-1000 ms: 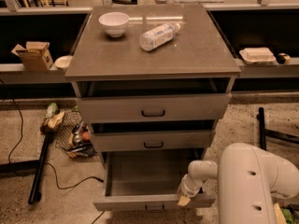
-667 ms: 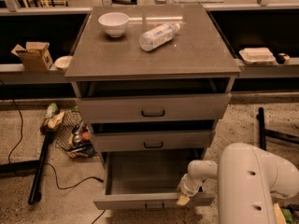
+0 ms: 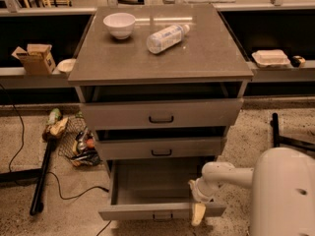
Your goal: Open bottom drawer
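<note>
The bottom drawer of the grey cabinet stands pulled well out, its empty inside showing and its small dark handle at the front centre. The top drawer and the middle drawer above it sit slightly out. My gripper hangs from the white arm at the right part of the bottom drawer's front edge, to the right of the handle, with a pale fingertip pointing down over the front.
A white bowl and a lying plastic bottle rest on the cabinet top. A wire basket of clutter and a black cable lie on the floor at left. My white arm fills the lower right.
</note>
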Controlling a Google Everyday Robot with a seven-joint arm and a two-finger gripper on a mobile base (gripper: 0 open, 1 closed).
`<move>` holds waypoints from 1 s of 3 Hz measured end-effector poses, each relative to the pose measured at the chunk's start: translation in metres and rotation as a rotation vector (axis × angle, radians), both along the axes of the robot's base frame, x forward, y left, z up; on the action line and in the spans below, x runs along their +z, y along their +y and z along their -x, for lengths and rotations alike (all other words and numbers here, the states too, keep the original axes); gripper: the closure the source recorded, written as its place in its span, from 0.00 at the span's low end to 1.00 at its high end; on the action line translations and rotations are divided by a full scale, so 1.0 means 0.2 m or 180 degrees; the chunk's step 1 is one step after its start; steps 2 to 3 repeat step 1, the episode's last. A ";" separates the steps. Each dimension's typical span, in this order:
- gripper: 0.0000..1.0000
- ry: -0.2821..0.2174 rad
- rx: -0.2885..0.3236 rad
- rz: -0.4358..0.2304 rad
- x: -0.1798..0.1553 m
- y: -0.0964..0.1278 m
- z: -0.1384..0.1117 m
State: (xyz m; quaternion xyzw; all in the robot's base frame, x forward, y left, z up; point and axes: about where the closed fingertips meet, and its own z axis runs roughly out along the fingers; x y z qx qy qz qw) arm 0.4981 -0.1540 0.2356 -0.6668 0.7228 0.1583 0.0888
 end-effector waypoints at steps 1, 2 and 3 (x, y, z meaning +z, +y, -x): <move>0.00 -0.0228 0.0152 0.0026 0.36 0.04 0.07; 0.00 -0.0228 0.0152 0.0026 0.36 0.04 0.07; 0.00 -0.0228 0.0152 0.0026 0.36 0.04 0.07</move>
